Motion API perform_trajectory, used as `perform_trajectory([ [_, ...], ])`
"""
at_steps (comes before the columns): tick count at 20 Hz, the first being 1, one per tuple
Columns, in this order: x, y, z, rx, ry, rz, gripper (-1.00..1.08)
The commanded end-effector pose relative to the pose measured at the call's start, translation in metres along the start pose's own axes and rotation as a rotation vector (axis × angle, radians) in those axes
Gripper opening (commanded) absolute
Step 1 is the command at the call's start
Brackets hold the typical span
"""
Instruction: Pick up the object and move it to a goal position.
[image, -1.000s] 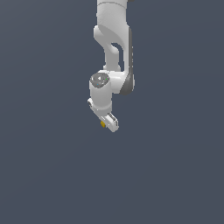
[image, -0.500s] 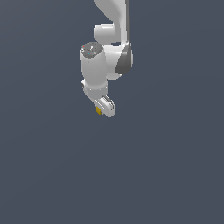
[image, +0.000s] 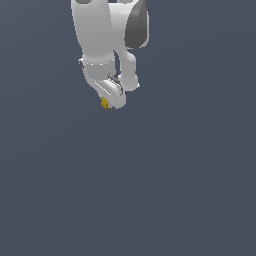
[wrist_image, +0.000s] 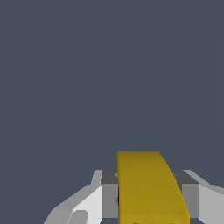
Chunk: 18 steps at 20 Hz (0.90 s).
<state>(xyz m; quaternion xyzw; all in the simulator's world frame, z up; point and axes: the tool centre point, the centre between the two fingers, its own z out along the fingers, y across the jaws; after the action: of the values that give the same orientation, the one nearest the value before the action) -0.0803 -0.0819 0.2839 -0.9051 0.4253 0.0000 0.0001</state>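
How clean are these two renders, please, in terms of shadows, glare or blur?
Exterior view: flat, even light, a plain grey backdrop with no cast shadows or glare; the yellow piece is only a speck, its edges coarse. Wrist view: the piece fills the foreground between the jaws, cropped by the frame, softly shaded, slightly blurry.

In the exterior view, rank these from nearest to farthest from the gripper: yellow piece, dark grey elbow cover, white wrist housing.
1. Yellow piece: held between the fingers of the gripper.
2. White wrist housing: just above the gripper.
3. Dark grey elbow cover: highest, toward the exterior view's right.

Plain dark grey-blue ground (image: 165, 190)
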Motion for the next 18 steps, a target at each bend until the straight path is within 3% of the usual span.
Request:
perform_trajectory([
  [1,0.001,0.007,-0.027,-0.001,0.000,0.000,-1.00],
  [10,0.004,0.022,-0.106,-0.001,0.000,-0.001,-1.00],
  [18,0.007,0.027,-0.139,0.000,0.000,-0.003,-1.00],
])
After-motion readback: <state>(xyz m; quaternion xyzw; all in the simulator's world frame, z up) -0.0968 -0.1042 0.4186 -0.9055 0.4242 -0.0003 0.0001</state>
